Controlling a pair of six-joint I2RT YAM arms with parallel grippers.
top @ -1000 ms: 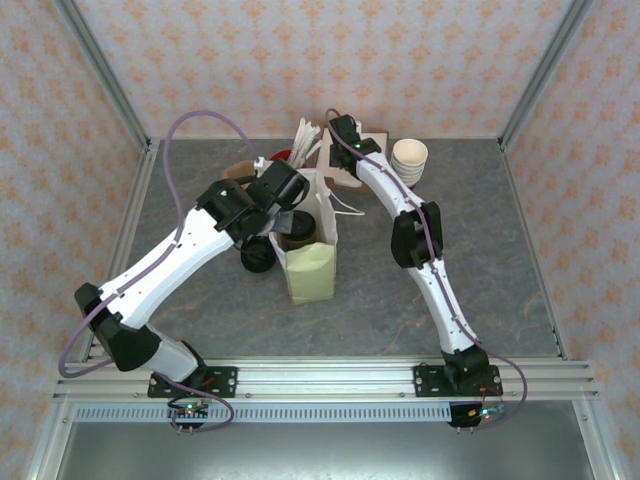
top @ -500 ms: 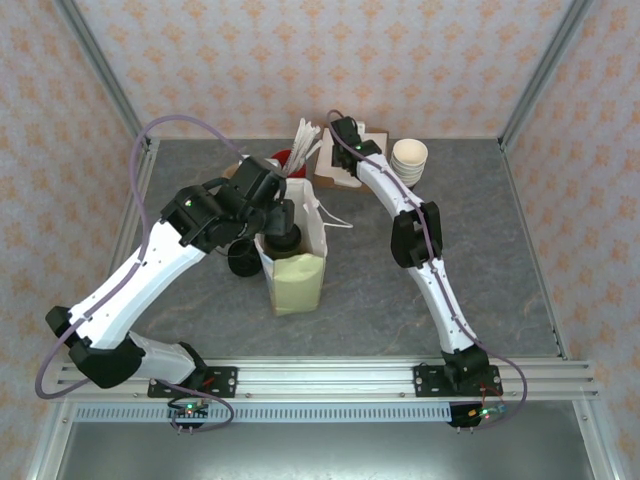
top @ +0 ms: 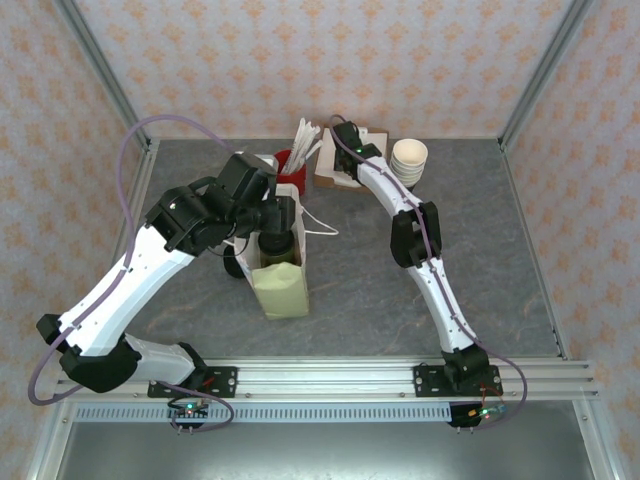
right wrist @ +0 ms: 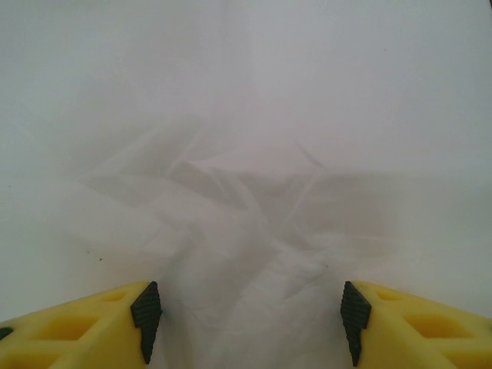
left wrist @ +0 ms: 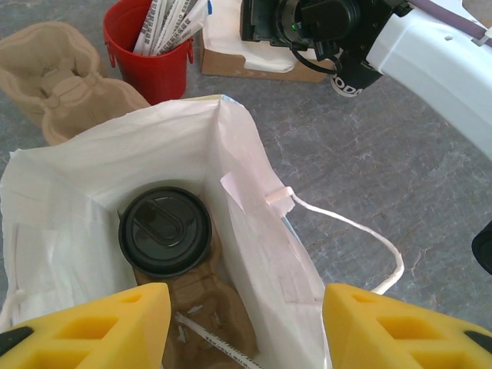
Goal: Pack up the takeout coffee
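Note:
The takeout coffee [left wrist: 164,231], a dark cup under a black lid, stands in a brown cardboard carrier [left wrist: 211,304] at the bottom of the white paper bag [left wrist: 257,207]. My left gripper [left wrist: 246,319] hovers open above the bag's mouth, its yellow fingers apart over the bag's right wall and holding nothing. From above, the bag [top: 280,290] stands left of centre with the left gripper [top: 276,215] over it and the lid [top: 276,245] showing inside. My right gripper [right wrist: 246,315] is open just over crumpled white napkins [right wrist: 246,192]; in the top view the right gripper [top: 346,137] is at the back.
A red bucket of packets [left wrist: 154,58] and a spare cardboard carrier [left wrist: 61,84] stand behind the bag. The napkin box [top: 335,178] and a stack of cream-lined cups [top: 409,160] are at the back right. Black lids [top: 234,264] lie left of the bag.
The bag and my left gripper have shifted left and toward the near edge, and the left jaws have widened. The right jaws opened a little; that arm barely moved.

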